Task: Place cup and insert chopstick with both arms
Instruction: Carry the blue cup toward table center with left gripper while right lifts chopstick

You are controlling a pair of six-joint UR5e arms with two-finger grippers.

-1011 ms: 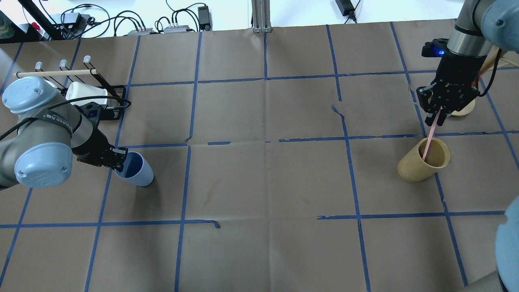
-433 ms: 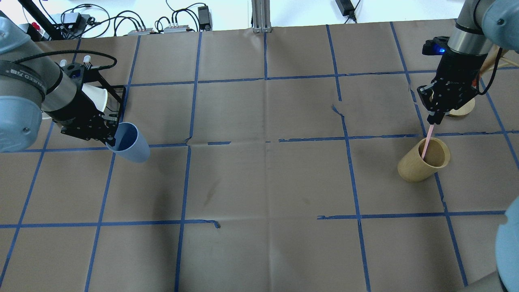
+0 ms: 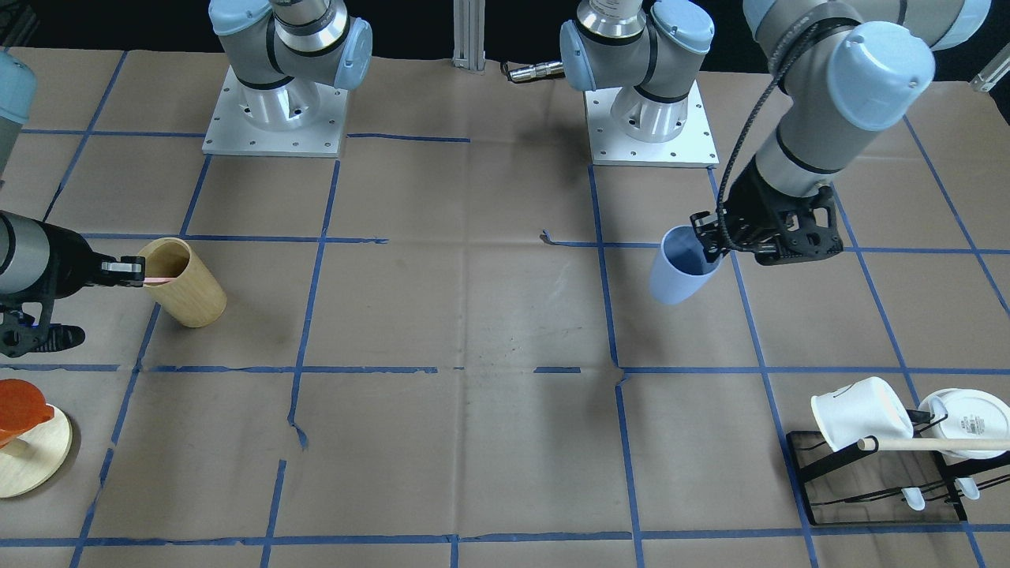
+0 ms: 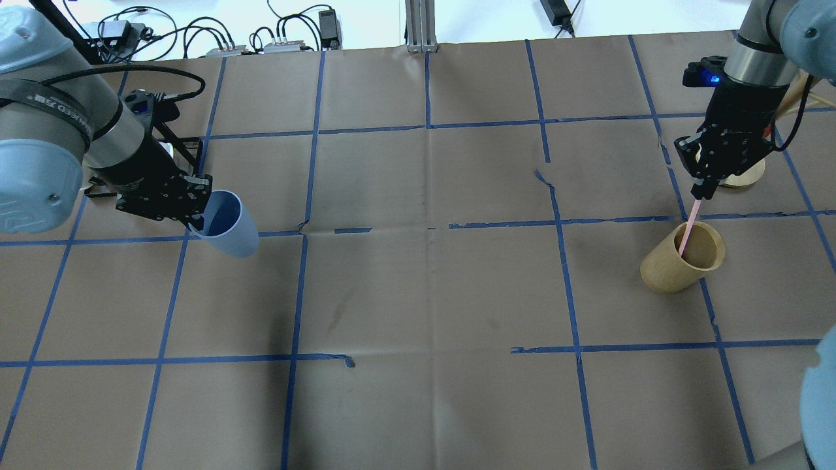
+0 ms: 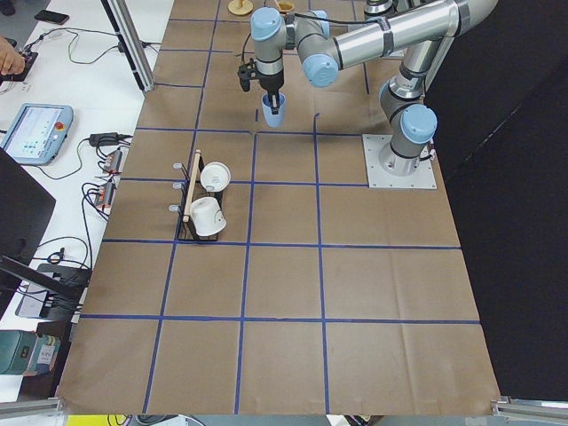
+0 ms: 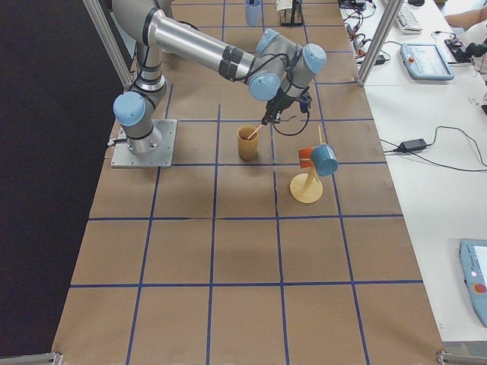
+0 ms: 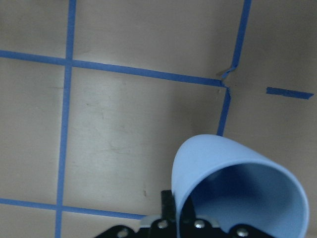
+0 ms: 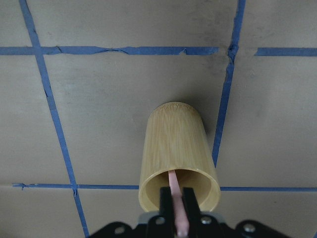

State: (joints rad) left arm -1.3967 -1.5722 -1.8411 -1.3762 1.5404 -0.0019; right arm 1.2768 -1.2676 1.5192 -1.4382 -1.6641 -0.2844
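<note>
My left gripper (image 4: 198,210) is shut on the rim of the pale blue cup (image 4: 230,226). It holds the cup tilted and off the table at the left. The cup also shows in the front view (image 3: 677,272) and the left wrist view (image 7: 237,191). My right gripper (image 4: 705,190) is shut on the top of a thin pink chopstick (image 4: 688,230). The chopstick's lower end stands inside the tan wooden holder (image 4: 679,260) at the right. In the right wrist view the chopstick (image 8: 175,191) runs from my fingers into the holder (image 8: 174,148).
A black mug rack (image 3: 872,473) with white mugs (image 3: 858,413) and a wooden dowel (image 3: 931,445) stands in front of my left arm. A round wooden stand (image 3: 31,451) with an orange piece is near my right gripper. Blue tape lines grid the brown paper.
My left gripper has lifted the blue cup and carried it a little to the right. My right gripper has turned slightly and still holds the chopstick in the holder.
</note>
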